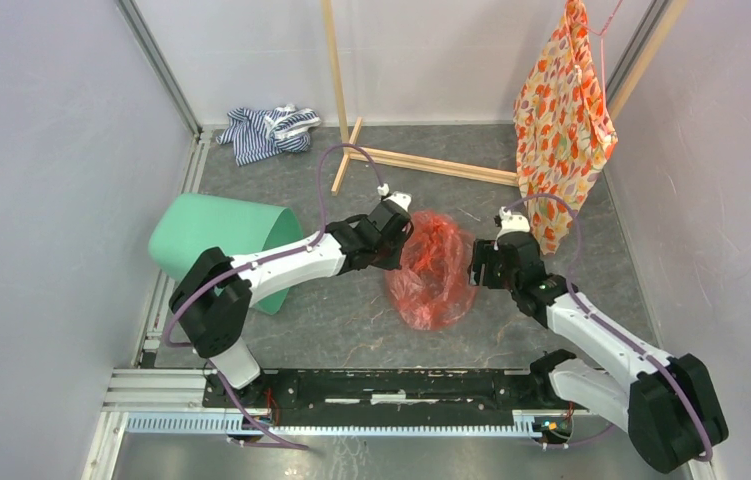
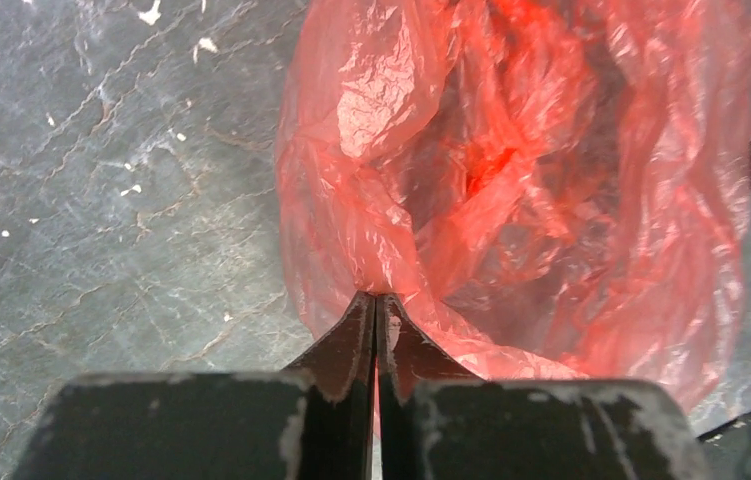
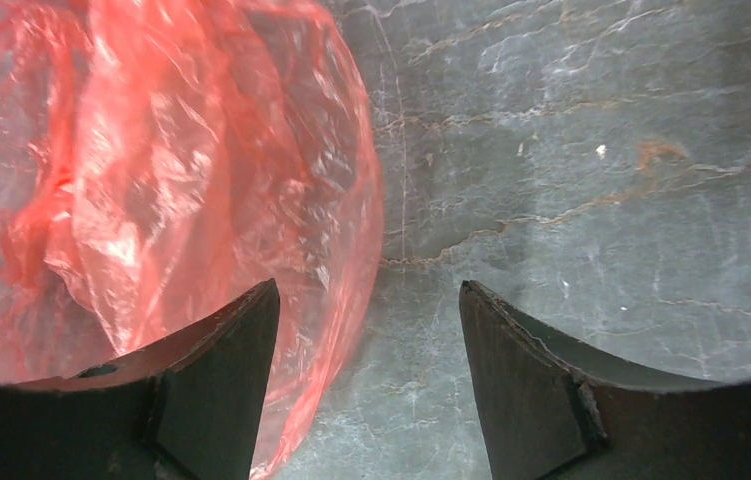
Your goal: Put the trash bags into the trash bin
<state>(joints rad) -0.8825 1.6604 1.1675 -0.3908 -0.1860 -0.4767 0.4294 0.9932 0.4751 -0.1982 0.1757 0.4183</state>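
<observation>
- Trash bag (image 1: 434, 270): thin red-orange plastic, crinkled, lying in a loose heap on the table (image 1: 351, 320), roughly mid-scene, between the two arms.
- Left claw (image 2: 376, 298): fingers pressed together, pinching a fold of the bag's near edge. In the left wrist view, film bunches up right at the tips and the rest of the bag billows out beyond them.
- Right claw (image 3: 366, 290): spread wide, low over the table at the bag's right side. The bag's edge reaches into the gap next to one finger. Possibly touching that finger, but can't tell from the right wrist view. Nothing gripped.
- Trash bin (image 1: 216, 235): mint green, tipped on its side at the left of the table, well apart from the bag. Left arm crosses over its lower end.
- Striped cloth (image 1: 271, 130): crumpled at the back left corner.
- Floral cloth (image 1: 561, 130): orange pattern, hanging at back right, above and behind the right claw.
- Wooden frame (image 1: 421, 160): slats resting on the table at the back, btw. the two cloths.
</observation>
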